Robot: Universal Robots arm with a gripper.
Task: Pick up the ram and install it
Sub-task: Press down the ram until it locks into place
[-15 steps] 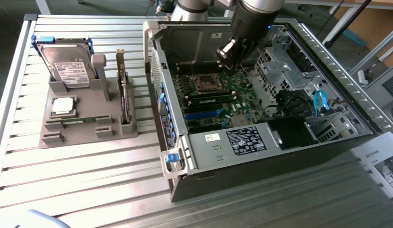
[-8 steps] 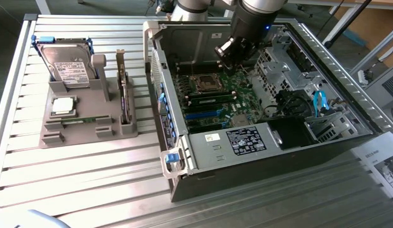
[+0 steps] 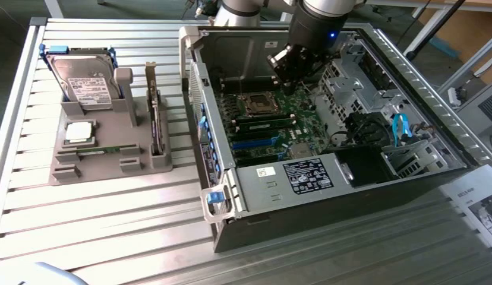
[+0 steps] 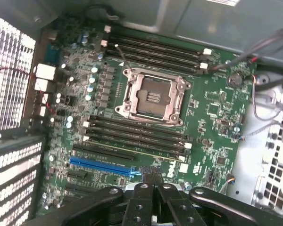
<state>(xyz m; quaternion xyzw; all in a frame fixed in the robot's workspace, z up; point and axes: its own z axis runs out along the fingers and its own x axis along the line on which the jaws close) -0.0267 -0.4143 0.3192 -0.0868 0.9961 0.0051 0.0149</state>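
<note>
End effector (image 4: 153, 176), closed & empty, hovers inside the computer case (image 3: 230, 196) over the motherboard (image 4: 212, 108), frame center; ram (image 3: 99, 152) lies in holder, left.

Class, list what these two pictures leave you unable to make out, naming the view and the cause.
Exterior view: print on the hard drive label, too small.
Exterior view: chips on the ram, lying low in the grey holder, too small.
Wrist view: the motherboard strip behind the shut gripper, hidden by it.
Wrist view: whether any memory slot is filled, too fine.
</note>
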